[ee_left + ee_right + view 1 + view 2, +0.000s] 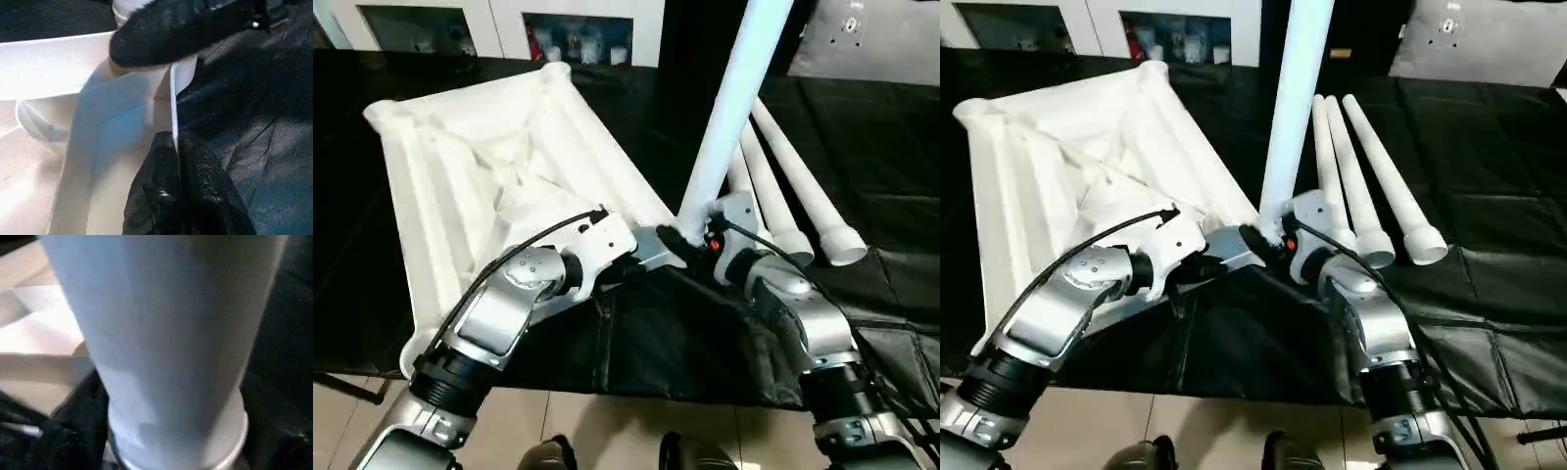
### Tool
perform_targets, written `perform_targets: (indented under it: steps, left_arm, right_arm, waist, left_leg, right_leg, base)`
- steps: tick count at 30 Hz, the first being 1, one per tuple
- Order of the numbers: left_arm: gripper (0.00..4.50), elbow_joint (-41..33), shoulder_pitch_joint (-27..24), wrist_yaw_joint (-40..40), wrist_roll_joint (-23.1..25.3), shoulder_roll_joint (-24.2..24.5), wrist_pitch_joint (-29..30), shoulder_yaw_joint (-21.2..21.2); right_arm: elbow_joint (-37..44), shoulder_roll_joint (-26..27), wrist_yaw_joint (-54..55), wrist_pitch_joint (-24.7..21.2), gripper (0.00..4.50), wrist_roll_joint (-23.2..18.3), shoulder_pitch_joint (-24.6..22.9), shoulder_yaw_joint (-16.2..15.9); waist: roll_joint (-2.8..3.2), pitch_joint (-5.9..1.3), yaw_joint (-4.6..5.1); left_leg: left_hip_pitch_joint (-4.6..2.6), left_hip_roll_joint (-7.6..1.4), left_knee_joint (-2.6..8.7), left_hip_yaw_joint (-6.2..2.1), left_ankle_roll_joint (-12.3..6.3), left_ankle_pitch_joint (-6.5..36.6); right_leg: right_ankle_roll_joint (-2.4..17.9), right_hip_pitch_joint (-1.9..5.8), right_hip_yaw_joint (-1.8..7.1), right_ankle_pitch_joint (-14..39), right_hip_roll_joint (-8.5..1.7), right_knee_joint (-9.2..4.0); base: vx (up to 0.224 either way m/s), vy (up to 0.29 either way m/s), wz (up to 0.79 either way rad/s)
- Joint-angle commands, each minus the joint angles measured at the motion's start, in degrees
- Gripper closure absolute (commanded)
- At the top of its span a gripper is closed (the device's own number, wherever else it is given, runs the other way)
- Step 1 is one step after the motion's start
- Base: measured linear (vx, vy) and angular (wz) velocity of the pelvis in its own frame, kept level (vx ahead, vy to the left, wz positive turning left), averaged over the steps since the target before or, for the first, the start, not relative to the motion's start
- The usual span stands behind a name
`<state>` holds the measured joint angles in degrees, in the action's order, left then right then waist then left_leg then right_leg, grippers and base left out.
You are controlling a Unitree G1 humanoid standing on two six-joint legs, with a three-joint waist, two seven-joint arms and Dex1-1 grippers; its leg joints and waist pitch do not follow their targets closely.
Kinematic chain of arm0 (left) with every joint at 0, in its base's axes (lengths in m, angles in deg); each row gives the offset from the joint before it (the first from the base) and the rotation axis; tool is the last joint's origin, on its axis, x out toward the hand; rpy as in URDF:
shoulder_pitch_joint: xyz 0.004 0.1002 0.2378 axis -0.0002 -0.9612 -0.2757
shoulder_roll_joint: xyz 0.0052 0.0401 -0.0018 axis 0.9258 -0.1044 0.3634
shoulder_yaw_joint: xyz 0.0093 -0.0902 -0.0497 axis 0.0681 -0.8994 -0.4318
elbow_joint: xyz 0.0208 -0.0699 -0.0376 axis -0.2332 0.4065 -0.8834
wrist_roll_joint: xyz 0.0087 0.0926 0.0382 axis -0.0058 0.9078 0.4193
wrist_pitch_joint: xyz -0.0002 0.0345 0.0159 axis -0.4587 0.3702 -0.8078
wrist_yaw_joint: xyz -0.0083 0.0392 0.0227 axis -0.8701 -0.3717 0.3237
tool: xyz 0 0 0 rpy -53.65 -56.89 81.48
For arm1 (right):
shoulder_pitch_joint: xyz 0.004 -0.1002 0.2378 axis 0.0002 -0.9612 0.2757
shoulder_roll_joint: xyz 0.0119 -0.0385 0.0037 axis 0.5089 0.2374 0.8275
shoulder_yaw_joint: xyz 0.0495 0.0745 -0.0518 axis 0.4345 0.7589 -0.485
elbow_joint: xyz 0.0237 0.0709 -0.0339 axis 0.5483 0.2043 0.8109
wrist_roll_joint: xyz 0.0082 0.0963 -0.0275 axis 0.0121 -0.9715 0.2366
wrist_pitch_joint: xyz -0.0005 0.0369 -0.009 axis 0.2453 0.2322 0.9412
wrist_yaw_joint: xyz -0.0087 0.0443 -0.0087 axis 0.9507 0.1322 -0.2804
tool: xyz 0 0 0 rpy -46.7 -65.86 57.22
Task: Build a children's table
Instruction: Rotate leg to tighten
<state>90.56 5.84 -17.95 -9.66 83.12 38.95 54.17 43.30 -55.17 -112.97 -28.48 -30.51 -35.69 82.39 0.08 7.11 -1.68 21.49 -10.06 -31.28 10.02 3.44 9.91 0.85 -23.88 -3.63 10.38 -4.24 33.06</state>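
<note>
The children's table top (460, 147) lies upside down on the black cover, white ribs facing up. One white leg (729, 108) stands upright at the top's near right corner. My right gripper (690, 235) sits at that leg's base, and the leg (166, 333) rises close in front of the right wrist camera. My left gripper (175, 139) is shut on a thin white rim of the top (172, 98), just beside that corner. Three more white legs (1381, 166) lie side by side on the cover to the right.
The black cover (862, 127) spreads across the work table and hangs over its front edge (666, 352), with tiled floor below. White cabinets (578, 29) and a grey panel (862, 39) stand behind.
</note>
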Motion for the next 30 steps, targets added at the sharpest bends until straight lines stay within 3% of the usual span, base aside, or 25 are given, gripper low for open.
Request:
perform_targets:
  steps: [1, 9, 13, 14, 19, 24, 30]
  left_arm:
    - [4.5, 2.5, 0.3, -1.2, 0.7, 2.1, -0.8, 0.2]
    - [4.5, 7.1, 1.9, -4.7, 0.6, 5.0, -5.4, 1.0]
    - [4.5, 9.3, 2.8, -7.0, 0.4, 6.1, -8.3, 1.9]
    - [4.5, 10.4, 3.0, -10.4, -0.3, 7.0, -12.6, 2.8]
    - [4.5, 11.2, 3.5, -16.6, -0.6, 9.0, -16.8, 5.3]
    - [4.5, 12.9, 4.5, -18.4, -0.1, 9.4, -19.6, 6.2]
    - [4.5, 14.5, 5.6, -20.3, 0.0, 9.6, -21.9, 6.5]
  right_arm:
    - [0.7, -1.2, -1.3, -0.8, 0.65, -0.2, -2.6, -0.1]
    - [6.0, -4.0, -4.9, 0.6, 0.01, -1.0, -5.4, -0.2]
    - [8.2, -5.9, -7.8, 1.2, 0.01, -1.4, -5.8, -0.5]
    - [9.3, -8.1, -11.0, 2.2, 0.01, -1.2, -5.5, -1.4]
    - [9.0, -11.9, -16.3, 3.1, 0.01, 0.3, -3.4, -3.8]
    - [6.8, -12.6, -17.8, 4.3, 0.01, 1.5, -1.8, -4.7]
    - [4.9, -12.9, -23.2, 5.4, 0.29, -0.8, -1.1, -5.8]
  waist:
    - [0.52, -3.51, -0.24]
    - [0.54, -3.48, -0.4]
    - [0.72, -3.63, -0.51]
    - [0.65, -3.69, -0.47]
    - [0.51, -3.89, -0.6]
    - [0.57, -3.83, -0.93]
    - [0.47, -4.03, -1.49]
  left_leg:
    - [-0.55, -2.9, 2.96, -0.53, -5.07, 6.9]
    - [-0.56, -2.86, 2.97, -0.63, -4.3, 8.5]
    - [-0.69, -2.86, 2.78, -0.65, -4.8, 7.5]
    - [-0.68, -2.89, 2.73, -0.6, -4.91, 7.3]
    - [-0.65, -2.83, 2.42, -0.57, -6.52, 5.4]
    - [-0.94, -2.97, 2.32, -0.46, -6.38, 5.9]
    - [-0.84, -3.06, 2.11, -0.51, -6.72, 5.4]
  right_leg:
    - [15.8, 3.52, 3.08, 2.0, -3.76, -2.86]
    - [14.8, 3.59, 3.03, 5.6, -3.83, -3.06]
    - [15.5, 3.55, 2.97, 3.1, -3.71, -2.79]
    - [15.6, 3.65, 3.0, 2.5, -3.71, -2.67]
    - [16.8, 3.86, 2.94, -0.4, -3.78, -2.14]
    - [17.5, 3.61, 3.03, 0.3, -3.85, -2.06]
    - [17.9, 3.85, 3.0, -1.0, -3.97, -1.72]
  base:
    - [0.0, 0.0, 0.0]
    - [0.0, 0.0, 0.0]
    - [0.0, 0.0, 0.0]
    - [0.0, 0.0, 0.0]
    - [0.0, 0.0, 0.0]
    - [0.0, 0.0, 0.0]
    - [0.0, 0.0, 0.0]
